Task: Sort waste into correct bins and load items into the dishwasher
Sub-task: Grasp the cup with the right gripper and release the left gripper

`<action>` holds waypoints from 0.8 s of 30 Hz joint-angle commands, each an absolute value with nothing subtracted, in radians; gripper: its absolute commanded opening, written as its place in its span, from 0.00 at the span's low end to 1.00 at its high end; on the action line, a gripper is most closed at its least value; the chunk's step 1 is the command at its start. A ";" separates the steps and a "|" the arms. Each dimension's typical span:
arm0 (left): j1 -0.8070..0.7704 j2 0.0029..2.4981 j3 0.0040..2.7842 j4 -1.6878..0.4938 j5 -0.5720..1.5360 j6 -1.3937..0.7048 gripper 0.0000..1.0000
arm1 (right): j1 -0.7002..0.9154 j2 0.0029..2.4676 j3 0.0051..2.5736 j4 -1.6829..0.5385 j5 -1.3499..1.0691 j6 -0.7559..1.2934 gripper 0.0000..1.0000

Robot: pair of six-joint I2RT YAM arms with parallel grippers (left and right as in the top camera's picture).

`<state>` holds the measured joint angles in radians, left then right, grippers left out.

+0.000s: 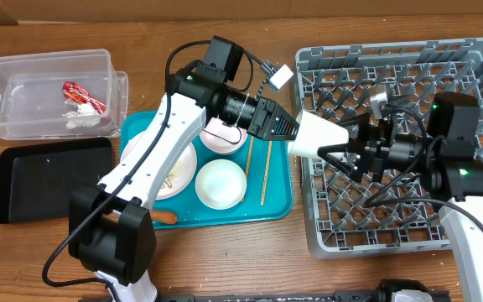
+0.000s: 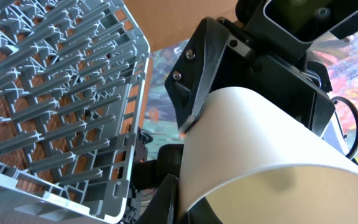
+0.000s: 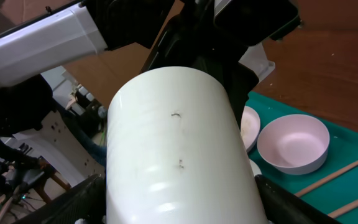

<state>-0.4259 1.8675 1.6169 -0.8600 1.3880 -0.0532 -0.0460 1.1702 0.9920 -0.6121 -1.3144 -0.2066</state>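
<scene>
The white cup [image 1: 319,137] hung on its side, rim clamped in the left gripper [image 1: 295,132], narrow end over the grey dish rack [image 1: 409,63]. Two bowls [image 1: 221,183], a plate [image 1: 184,168], chopsticks [image 1: 266,172] and an orange sausage stick [image 1: 164,216] sat on the teal tray [image 1: 279,201]. A red wrapper [image 1: 78,92] and crumpled paper [image 1: 80,122] lay in the clear tub [image 1: 23,67], with the black tray [image 1: 53,180] flat beside it.

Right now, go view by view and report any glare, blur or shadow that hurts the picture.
Overhead: evenly lit and sharp, only soft shadows. Left wrist: white cup looms close and soft-edged, background beyond is colourful blur, dish rack is crisp. Right wrist: cup fills the centre, glare streak low on it.
</scene>
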 commanded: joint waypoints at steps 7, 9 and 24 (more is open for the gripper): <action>-0.434 1.879 1.631 -0.855 1.388 -0.061 0.04 | -0.017 1.169 1.016 -0.591 -1.336 -0.210 0.73; -0.434 1.879 1.631 -0.855 1.387 -0.061 0.04 | -0.017 1.169 1.016 -0.584 -1.336 -0.210 0.66; -0.426 1.879 1.632 -0.928 1.063 -0.060 0.52 | -0.017 1.168 1.016 -0.587 -1.067 -0.115 0.45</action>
